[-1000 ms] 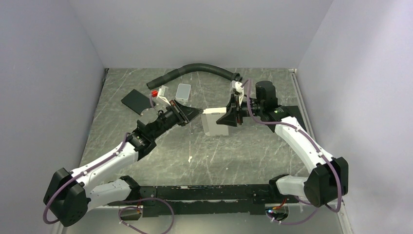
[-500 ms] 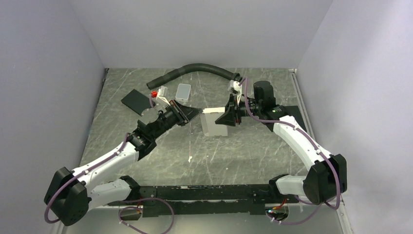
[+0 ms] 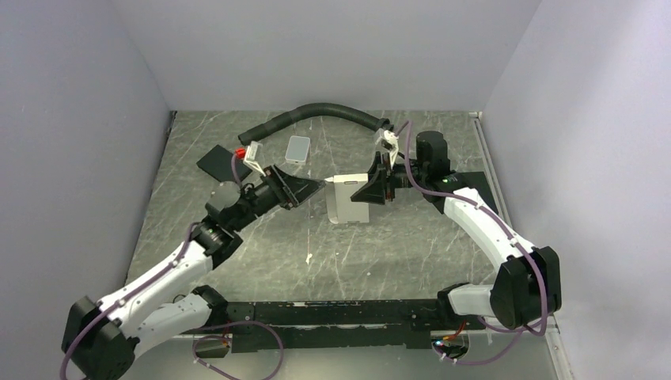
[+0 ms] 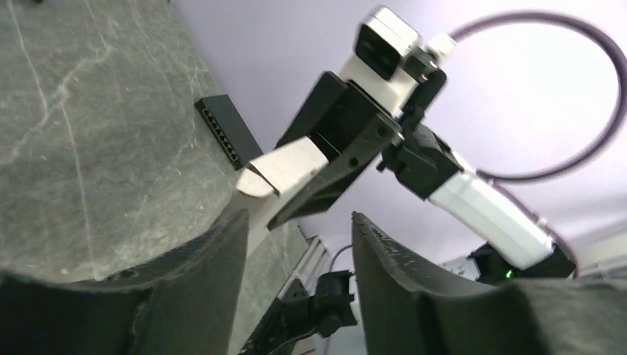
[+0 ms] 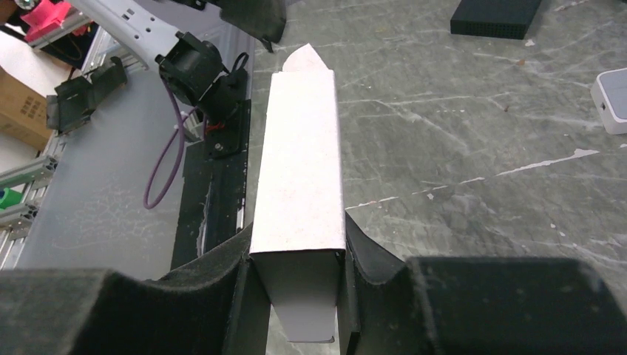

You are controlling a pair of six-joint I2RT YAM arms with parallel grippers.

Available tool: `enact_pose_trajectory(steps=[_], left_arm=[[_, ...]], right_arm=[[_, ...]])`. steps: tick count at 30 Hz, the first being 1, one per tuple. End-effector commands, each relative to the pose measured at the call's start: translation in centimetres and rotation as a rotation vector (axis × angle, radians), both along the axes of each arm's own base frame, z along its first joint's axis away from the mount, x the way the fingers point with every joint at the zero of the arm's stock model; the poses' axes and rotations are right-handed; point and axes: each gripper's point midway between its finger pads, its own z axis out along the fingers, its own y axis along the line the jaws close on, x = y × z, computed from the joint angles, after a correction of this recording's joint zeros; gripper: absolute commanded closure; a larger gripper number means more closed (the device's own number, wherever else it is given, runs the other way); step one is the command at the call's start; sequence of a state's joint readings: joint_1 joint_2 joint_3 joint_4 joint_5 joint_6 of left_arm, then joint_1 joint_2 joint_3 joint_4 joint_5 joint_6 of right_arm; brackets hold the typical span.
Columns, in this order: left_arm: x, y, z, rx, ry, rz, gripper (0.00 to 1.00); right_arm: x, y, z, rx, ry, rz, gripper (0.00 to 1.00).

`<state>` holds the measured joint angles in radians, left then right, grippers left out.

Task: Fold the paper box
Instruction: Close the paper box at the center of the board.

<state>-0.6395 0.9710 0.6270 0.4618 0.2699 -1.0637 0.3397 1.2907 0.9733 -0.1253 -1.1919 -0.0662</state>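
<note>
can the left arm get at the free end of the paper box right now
Probably yes. The left gripper is open and its tips sit right by the tabbed end of the paper box, with nothing between them. The right gripper clamps only the opposite end.

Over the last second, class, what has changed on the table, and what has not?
The left arm re-posed, its wrist lifting and drawing slightly left; its open left gripper stayed by the paper box. The right gripper stayed shut on it. The hose and grey tile are unmoved.
</note>
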Motion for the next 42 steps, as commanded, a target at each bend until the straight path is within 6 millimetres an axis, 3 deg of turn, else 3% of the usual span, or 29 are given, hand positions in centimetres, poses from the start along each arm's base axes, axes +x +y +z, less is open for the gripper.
enact_pose_trajectory(steps=[1,6,10,16,24,34,39,42], left_arm=[[-2.5,1.5,2.8,0.081,-0.189,-0.025,0.37],[-4.4,3.9,2.3,0.276,-0.438,0.010,0.23],[-6.4,4.5,1.5,0.354,-0.696,-0.034,0.23],[-6.6,3.9,0.0,0.410,-0.869,-0.064,0.24],[-5.2,2.3,-0.9,0.344,-0.839,-0.075,0.31],[-4.7,0.9,-0.3,0.277,-0.825,-0.073,0.41],[-4.6,0.8,-0.1,0.250,-0.792,-0.049,0.40],[-4.1,1.5,0.5,0.197,-0.681,-0.001,0.34]], right_arm=[[-0.2,-0.2,1.6,0.066,-0.049,0.055,1.00],[-1.9,-0.6,2.3,0.110,-0.051,0.161,1.00],[-3.2,-0.9,2.7,0.137,-0.079,0.242,1.00],[-4.8,-1.2,3.3,0.198,-0.102,0.343,1.00],[-5.5,-1.3,3.0,0.235,-0.131,0.366,1.00],[-4.7,-1.2,2.1,0.174,-0.192,0.318,1.00],[-4.4,-1.3,1.5,0.133,-0.230,0.299,1.00],[-4.2,-1.4,1.3,0.111,-0.255,0.291,1.00]])
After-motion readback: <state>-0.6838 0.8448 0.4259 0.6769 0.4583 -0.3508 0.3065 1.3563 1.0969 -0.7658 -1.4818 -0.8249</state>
